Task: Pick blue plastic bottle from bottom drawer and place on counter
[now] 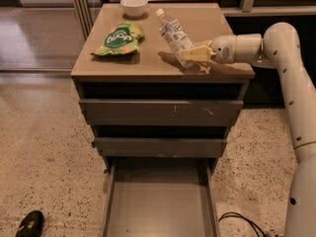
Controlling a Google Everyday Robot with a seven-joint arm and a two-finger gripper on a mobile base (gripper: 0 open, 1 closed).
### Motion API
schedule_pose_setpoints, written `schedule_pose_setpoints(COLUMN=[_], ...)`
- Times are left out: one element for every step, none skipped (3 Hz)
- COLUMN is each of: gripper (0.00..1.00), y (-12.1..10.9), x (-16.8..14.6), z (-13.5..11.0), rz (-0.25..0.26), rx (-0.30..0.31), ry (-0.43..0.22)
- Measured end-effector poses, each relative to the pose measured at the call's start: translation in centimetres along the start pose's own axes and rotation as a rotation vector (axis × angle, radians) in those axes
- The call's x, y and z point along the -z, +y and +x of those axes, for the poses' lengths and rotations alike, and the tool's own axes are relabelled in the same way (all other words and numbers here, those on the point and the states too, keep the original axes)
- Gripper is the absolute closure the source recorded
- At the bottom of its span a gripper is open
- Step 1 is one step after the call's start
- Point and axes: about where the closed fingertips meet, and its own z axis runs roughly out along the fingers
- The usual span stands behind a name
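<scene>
The blue plastic bottle (pixel 174 33) is over the right half of the counter (pixel 148 65), tilted, with its white cap pointing to the back. My gripper (pixel 193 56) reaches in from the right and is opening at the bottle's base end, just above the counter top. A shadow lies under the bottle. The bottom drawer (pixel 160 209) is pulled fully out below, and its grey floor shows nothing in it.
A green snack bag (pixel 118 39) lies on the counter's left half and a small white bowl (pixel 134 6) stands at its back edge. The two upper drawers (pixel 160 111) are slightly ajar. A black shoe (pixel 29 223) and a cable (pixel 242 221) are on the terrazzo floor.
</scene>
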Motion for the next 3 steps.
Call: schedule_pose_setpoints(gripper=[0.12,0.0,0.0], y=[0.0,0.0,0.0], x=[0.0,-0.01,-0.01], z=[0.0,0.0,0.0], rz=[0.0,0.0,0.0], rx=[0.0,0.0,0.0], ry=[0.0,0.0,0.0])
